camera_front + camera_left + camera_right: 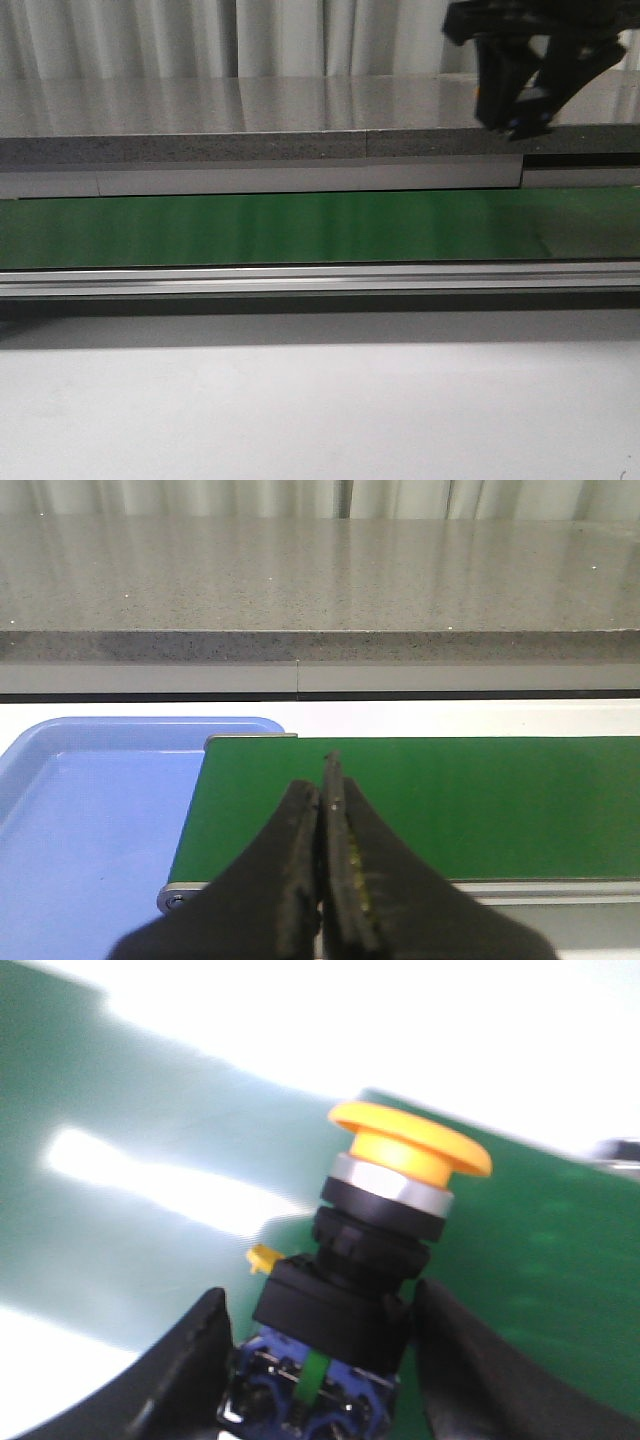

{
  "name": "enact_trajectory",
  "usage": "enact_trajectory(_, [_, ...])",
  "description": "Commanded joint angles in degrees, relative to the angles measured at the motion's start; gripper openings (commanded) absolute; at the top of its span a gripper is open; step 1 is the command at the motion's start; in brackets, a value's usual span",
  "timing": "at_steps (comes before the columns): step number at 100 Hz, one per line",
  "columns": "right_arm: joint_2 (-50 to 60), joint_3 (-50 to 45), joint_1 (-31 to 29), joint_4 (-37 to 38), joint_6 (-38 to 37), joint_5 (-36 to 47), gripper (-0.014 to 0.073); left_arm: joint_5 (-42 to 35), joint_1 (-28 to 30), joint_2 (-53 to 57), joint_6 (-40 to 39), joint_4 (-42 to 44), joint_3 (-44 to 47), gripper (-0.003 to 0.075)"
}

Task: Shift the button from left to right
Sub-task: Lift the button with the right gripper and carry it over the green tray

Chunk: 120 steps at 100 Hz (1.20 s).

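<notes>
The button (385, 1220) has a yellow-orange mushroom cap, a silver ring, a black body and a blue base. It sits between the fingers of my right gripper (320, 1310), which is shut on its lower body and holds it above the green conveyor belt (540, 1260). In the front view my right gripper (515, 95) hangs high at the far right, above the belt (250, 228); the button is hard to make out there. My left gripper (325, 795) is shut and empty, in front of the left end of the belt (480, 800). It does not show in the front view.
A blue tray (90, 810) lies just left of the belt's end. A grey speckled counter (200, 110) runs behind the belt, with curtains beyond. An aluminium rail (300, 278) edges the belt's front, and a pale tabletop (300, 400) lies before it.
</notes>
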<state>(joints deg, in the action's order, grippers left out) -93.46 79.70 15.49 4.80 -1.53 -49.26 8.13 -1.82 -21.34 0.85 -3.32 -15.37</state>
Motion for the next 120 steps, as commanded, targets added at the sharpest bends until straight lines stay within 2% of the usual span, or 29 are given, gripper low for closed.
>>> enact_trajectory(1, [3.02,3.4,-4.08,5.46,0.35,0.62,0.0216,-4.88,-0.3,-0.19,-0.03,-0.55,-1.55,-0.002])
enact_trajectory(32, [2.05,3.77,-23.22,7.5,3.85,5.15,0.0216,-4.88,-0.3,-0.19,-0.03,-0.55,-1.55,-0.002])
enact_trajectory(51, [-2.3,3.77,-31.25,5.75,3.91,7.75,0.0216,-4.88,-0.3,-0.19,-0.03,-0.55,-1.55,-0.002])
enact_trajectory(81, [-11.48,3.77,-35.52,5.38,6.67,4.94,0.0218,-4.88,-0.3,-0.19,-0.03,-0.55,-1.55,-0.002])
enact_trajectory(109, [-14.33,3.77,-35.73,3.25,6.67,4.58,0.0219,-4.88,-0.3,-0.19,-0.03,-0.55,-1.55,-0.002])
enact_trajectory(120, [-15.54,3.77,-35.73,1.81,6.72,4.27,0.0259,-4.88,-0.3,-0.19,-0.03,-0.55,-1.55,-0.002])
